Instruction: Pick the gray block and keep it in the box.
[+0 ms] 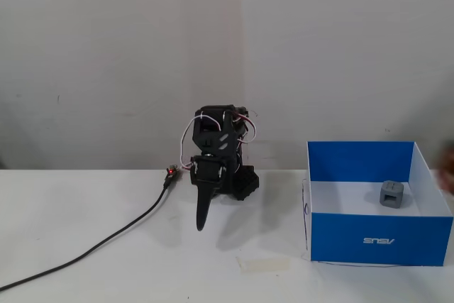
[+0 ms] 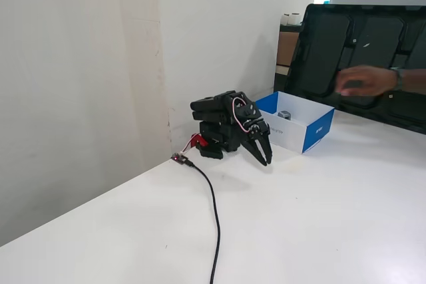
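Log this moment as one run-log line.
block: in box | hand: empty, folded near base | person's hand: reaching in

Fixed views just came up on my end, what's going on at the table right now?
The gray block already sits inside the box, toward its back right in that fixed view. The arm is folded low by its base with the gripper empty and pointing down above the table, left of the box. A person's hand reaches in to the right of the box.
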Robot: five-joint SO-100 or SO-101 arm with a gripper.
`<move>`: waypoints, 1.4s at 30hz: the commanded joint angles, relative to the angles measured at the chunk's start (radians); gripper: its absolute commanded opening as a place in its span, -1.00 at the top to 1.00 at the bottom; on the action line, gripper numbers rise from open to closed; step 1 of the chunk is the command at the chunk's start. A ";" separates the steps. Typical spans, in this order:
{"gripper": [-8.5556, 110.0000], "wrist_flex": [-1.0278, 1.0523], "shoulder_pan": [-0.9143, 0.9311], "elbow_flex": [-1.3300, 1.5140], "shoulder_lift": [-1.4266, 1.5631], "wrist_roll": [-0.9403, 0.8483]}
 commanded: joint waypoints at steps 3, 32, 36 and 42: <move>0.85 0.002 0.011 -0.011 0.118 0.009; 0.85 -0.012 0.008 0.041 0.120 0.012; 0.85 -0.012 0.008 0.041 0.120 0.012; 0.85 -0.012 0.008 0.041 0.120 0.012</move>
